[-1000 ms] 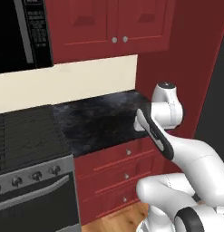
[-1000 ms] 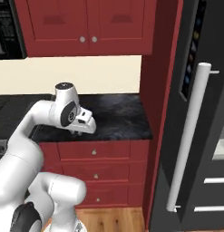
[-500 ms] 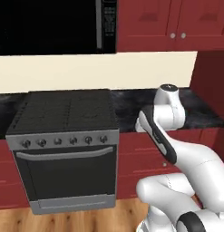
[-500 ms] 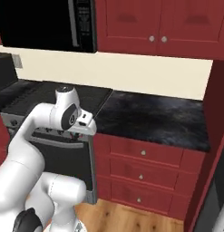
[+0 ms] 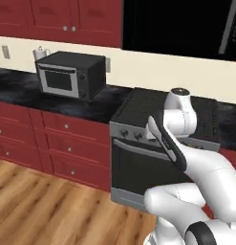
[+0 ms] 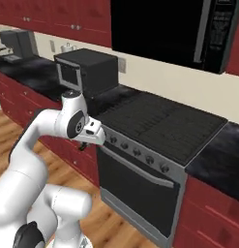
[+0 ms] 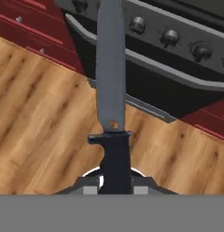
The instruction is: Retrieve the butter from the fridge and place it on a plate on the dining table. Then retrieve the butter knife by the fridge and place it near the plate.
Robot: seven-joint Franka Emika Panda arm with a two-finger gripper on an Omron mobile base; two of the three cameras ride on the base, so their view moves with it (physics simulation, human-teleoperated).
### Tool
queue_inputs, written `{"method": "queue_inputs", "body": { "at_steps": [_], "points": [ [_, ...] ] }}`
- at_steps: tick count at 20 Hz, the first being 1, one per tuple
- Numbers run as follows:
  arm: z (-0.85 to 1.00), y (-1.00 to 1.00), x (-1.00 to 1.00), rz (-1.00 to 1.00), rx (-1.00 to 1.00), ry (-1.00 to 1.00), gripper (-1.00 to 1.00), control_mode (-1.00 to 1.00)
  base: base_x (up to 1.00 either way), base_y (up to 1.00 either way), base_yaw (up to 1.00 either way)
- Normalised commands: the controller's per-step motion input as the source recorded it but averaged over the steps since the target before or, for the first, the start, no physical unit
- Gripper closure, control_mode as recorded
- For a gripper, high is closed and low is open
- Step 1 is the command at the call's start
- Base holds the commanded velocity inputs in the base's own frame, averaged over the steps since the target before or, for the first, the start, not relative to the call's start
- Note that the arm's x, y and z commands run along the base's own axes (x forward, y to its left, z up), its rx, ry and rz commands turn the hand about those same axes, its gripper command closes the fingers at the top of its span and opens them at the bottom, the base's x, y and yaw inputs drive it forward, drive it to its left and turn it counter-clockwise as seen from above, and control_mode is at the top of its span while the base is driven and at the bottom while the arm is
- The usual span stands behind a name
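In the hand view my gripper (image 7: pixel 114 185) is shut on the dark handle of the butter knife (image 7: pixel 110 77). Its long grey blade points straight away from the hand, over the wooden floor and toward the oven front. The arm (image 6: pixel 72 123) is folded close to the base, with the hand turned down in front of the stove (image 6: pixel 157 128). The fridge, the butter, the plate and the dining table are out of view.
A stove with a dark oven door (image 5: pixel 138 160) stands straight ahead between red drawer cabinets (image 5: pixel 52 139). A black toaster oven (image 5: pixel 69 74) sits on the black counter to its left. A black microwave (image 6: pixel 164 26) hangs above. Wooden floor (image 5: pixel 48 206) spreads to the left.
The whole picture has shifted: the base has moved left along the kitchen, so the fridge has left view and the toaster oven has come fully in. The arm keeps its pose.
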Motion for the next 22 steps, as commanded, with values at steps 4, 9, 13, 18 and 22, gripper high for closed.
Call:
{"method": "queue_inputs", "body": {
  "at_steps": [4,9,13,18,22],
  "points": [
    [0.00,0.00,0.00,0.00,0.00,0.00,1.00,1.00,0.22,0.59,0.65],
    [0.00,0.00,0.00,0.00,0.00,0.00,1.00,1.00,0.13,0.46,0.56],
    [0.00,0.00,0.00,0.00,0.00,0.00,1.00,1.00,0.05,0.04,0.53],
    [0.00,0.00,0.00,0.00,0.00,0.00,1.00,1.00,0.33,0.01,0.47],
    [0.00,0.00,0.00,0.00,0.00,0.00,1.00,1.00,0.71,0.00,0.35]
  ]
}}
